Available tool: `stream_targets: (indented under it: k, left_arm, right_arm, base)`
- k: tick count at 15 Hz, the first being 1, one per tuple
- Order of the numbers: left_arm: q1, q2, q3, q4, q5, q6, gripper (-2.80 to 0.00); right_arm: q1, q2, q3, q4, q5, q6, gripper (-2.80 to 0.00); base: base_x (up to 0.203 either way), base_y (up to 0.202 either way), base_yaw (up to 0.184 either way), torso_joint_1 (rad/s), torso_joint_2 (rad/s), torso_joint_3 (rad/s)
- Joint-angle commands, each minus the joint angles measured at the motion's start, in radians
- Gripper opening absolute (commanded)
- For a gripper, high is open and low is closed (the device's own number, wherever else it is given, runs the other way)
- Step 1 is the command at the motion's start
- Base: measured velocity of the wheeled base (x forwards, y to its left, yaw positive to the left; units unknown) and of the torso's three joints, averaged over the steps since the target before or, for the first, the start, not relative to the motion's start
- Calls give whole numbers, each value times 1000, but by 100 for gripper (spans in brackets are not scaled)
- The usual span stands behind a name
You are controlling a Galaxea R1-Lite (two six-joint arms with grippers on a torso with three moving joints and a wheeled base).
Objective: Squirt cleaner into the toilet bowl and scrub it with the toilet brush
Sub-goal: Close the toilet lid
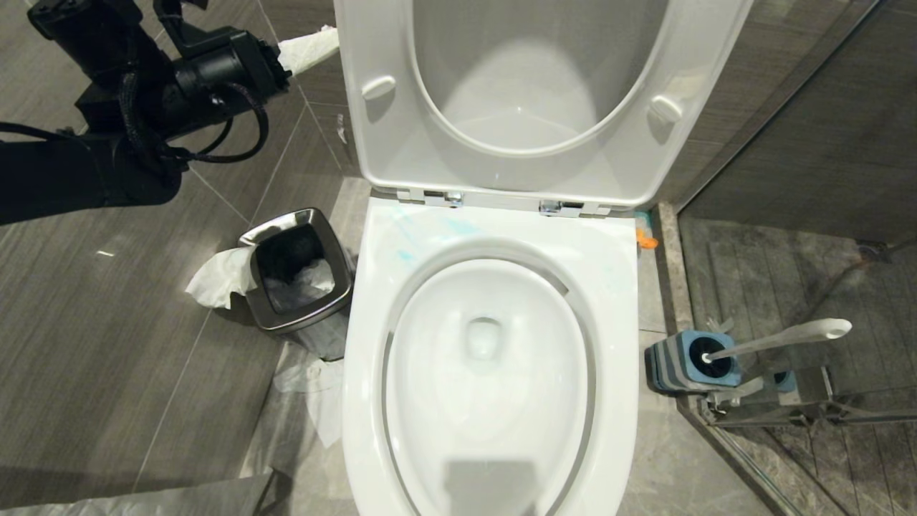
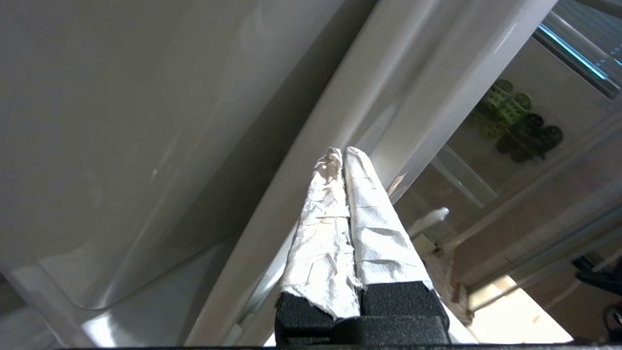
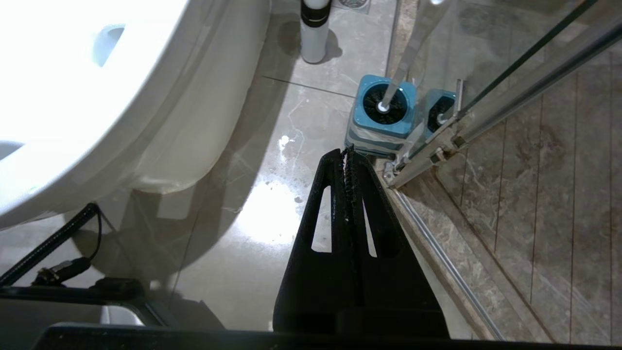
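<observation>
Lifting done, cleaning not begun: lid and seat stand raised, yet the cleaner and brush are both untouched.

Left gripper (image 1: 315,49), its paper-wrapped fingers (image 2: 374,214) pressed together on nothing, hovers beside the edge of the raised lid (image 1: 358,129), well away from either tool. Right gripper (image 3: 349,160) hangs low by the bowl's (image 1: 494,459) right side, jaws clenched and empty, pointing toward the brush (image 3: 388,99), which stands in its blue holder (image 3: 362,116) against the glass partition (image 3: 510,73). The cleaner (image 3: 314,29) stands upright on the floor farther on, behind the holder and near the toilet base. Faint blue streaks mark the rim behind the bowl, but I judge both squirting and scrubbing are yet to do. A steel bin (image 1: 297,269) sits left of the toilet.
</observation>
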Motion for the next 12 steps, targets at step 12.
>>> stream_targets:
  k: [12]
  left_arm:
    - [121, -161, 209, -6, -243, -72, -280]
  right_arm:
    - [0, 1, 0, 0, 1, -1, -280]
  base:
    - [0, 0, 0, 0, 0, 0]
